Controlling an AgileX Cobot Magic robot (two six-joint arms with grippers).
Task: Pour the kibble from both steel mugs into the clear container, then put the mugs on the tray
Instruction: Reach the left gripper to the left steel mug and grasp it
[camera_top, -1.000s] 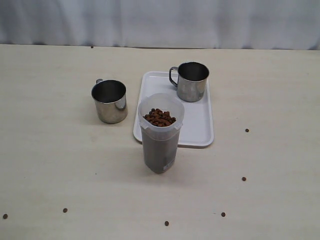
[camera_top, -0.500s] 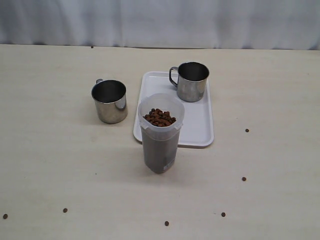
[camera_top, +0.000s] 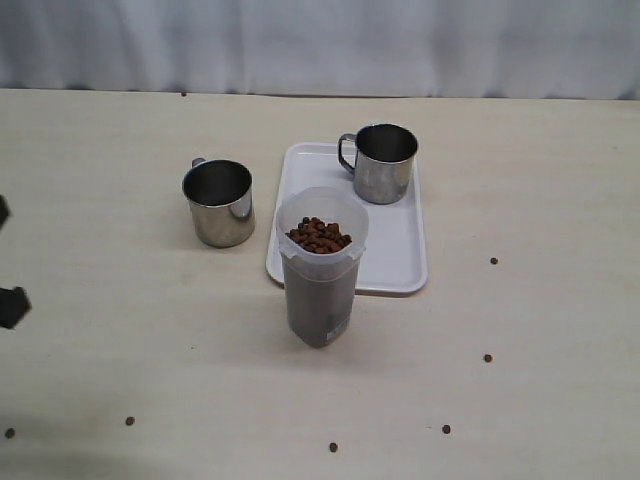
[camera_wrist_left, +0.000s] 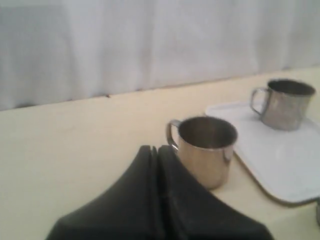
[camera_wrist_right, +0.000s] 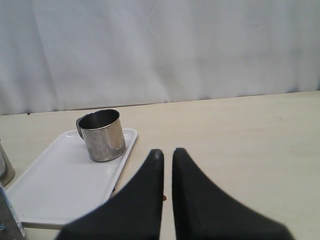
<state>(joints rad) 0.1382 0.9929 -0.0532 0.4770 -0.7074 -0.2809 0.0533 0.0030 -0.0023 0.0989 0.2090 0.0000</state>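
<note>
The clear container (camera_top: 320, 270) stands in front of the white tray (camera_top: 395, 255), filled nearly to its rim with kibble (camera_top: 319, 235). One steel mug (camera_top: 384, 163) stands upright on the tray's far end. The other steel mug (camera_top: 220, 203) stands on the table left of the tray, and its inside looks empty. In the left wrist view my left gripper (camera_wrist_left: 157, 148) is shut on nothing, a short way from that mug (camera_wrist_left: 206, 150). My right gripper (camera_wrist_right: 167, 152) has its fingers nearly together, empty, facing the table beside the tray (camera_wrist_right: 55, 185) and its mug (camera_wrist_right: 102, 135).
Several loose pellets lie on the table, such as one (camera_top: 494, 261) right of the tray and one (camera_top: 333, 447) near the front edge. Dark parts of the left arm (camera_top: 12, 305) show at the left edge. A white curtain closes off the back.
Dark parts of the left arm have come into the exterior view at its left edge. The mugs, container and tray have not moved.
</note>
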